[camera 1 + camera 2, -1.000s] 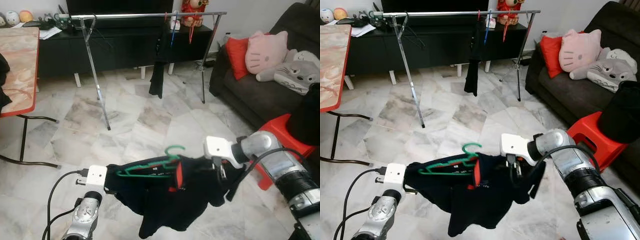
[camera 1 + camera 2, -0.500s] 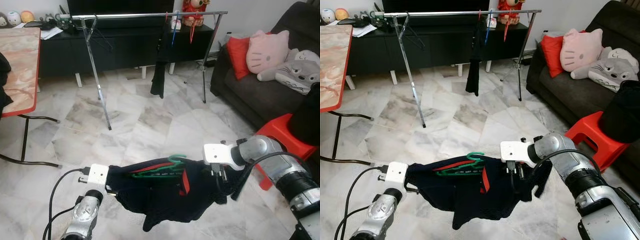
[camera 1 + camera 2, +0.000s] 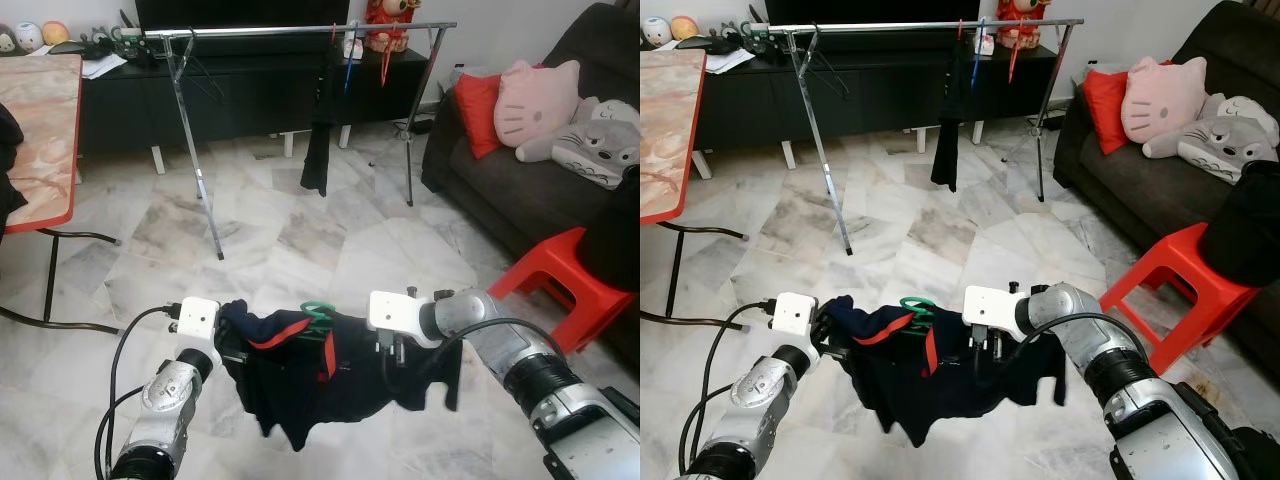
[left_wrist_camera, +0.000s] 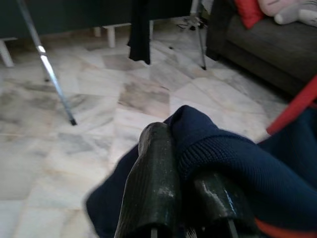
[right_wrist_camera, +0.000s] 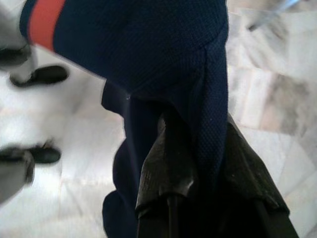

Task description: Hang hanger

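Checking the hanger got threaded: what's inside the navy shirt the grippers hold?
A green hanger's hook pokes from the navy shirt, held between left gripper and right gripper. The hanger's arms are covered by fabric.

Both arms reach forward, low over the floor [image 3: 300, 230]. The left gripper [image 4: 190, 186] and the right gripper [image 5: 208, 163] each pinch the garment [image 3: 320, 375].

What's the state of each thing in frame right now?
Left end effector: shut on navy shirt.
Right end effector: shut on navy shirt.
Navy shirt: held bunched between both end effectors, sagging, off the floor.
Green hanger: hook pokes out of the shirt, not hung.
Clothes rack: standing, one dark garment hung on it.
Red stool: upright by the sofa.
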